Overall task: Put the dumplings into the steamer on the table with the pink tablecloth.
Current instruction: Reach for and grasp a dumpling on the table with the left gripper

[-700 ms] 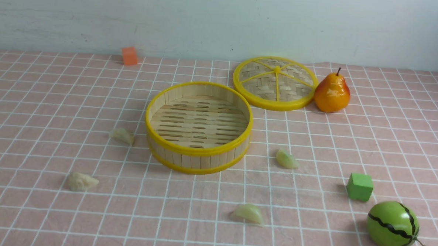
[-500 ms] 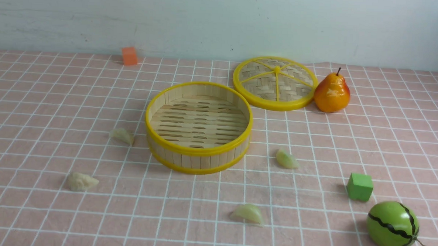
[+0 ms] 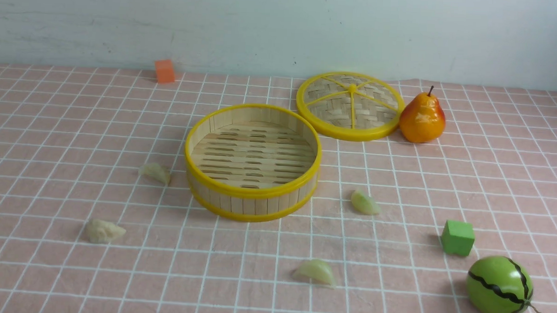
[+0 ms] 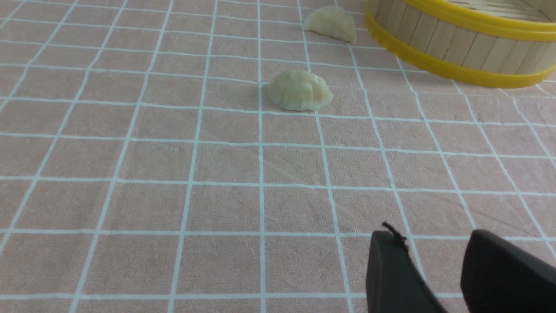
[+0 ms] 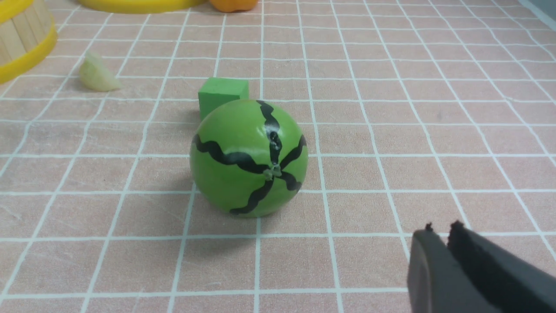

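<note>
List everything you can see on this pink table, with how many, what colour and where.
tablecloth: one, pink with white grid, under everything.
steamer: one, bamboo with yellow rims, centre, empty.
lid: one, woven with yellow rim, behind the steamer's right.
dumplings: four, pale cream-green, two each side of the steamer.
pear: one, orange-yellow, right of lid.
orange cube: one, far back left.
green cube: one, beside watermelon.
watermelon: one, green with black stripes, near right.
left gripper: black, open, empty.
right gripper: black, jaws nearly together, empty.

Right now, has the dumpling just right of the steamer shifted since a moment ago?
No. The dumpling lies in the same spot beside the steamer, on the same grid lines.
</note>
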Motion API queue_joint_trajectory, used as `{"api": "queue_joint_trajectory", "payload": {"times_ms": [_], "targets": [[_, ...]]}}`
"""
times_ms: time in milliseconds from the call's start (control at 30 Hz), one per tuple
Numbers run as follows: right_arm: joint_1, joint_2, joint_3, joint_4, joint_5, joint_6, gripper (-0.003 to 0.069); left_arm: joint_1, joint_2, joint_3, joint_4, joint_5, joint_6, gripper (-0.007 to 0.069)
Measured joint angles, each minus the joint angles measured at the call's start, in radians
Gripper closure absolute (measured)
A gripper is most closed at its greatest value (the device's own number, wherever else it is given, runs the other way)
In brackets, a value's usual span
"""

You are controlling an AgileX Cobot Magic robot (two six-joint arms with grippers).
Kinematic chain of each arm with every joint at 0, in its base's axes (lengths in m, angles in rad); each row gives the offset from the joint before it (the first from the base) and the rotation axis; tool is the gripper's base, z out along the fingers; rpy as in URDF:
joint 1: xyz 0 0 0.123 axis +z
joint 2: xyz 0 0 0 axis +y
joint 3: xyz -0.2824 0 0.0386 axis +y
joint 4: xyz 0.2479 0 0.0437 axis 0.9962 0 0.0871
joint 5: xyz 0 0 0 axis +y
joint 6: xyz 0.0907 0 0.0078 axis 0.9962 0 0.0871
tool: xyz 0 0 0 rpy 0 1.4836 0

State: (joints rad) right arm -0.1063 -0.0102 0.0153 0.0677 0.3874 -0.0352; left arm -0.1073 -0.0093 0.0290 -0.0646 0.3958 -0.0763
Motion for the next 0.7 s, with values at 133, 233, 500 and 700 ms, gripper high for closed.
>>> {"api": "queue_joint_trajectory", "payload": {"times_ms": [133,233,500,700], "targets": [[0.0,0.0,0.0,0.0,0.0,0.0,0.0581,0.0,0.0,0.0,0.0,0.0,0.0,0.0386],[0.0,0.0,0.0,0.0,0.0,0.0,0.0577,0.0,0.0,0.0,0.012,0.0,0.01,0.0386],[0.0,0.0,0.0,0.0,-0.002,0.001,0.0568,0.0,0.0,0.0,0.034,-0.07,0.025,0.0386],[0.0,0.0,0.011,0.049,-0.166,0.001,0.0561,0.0,0.0,0.0,0.034,-0.309,0.025,0.0386]]}}
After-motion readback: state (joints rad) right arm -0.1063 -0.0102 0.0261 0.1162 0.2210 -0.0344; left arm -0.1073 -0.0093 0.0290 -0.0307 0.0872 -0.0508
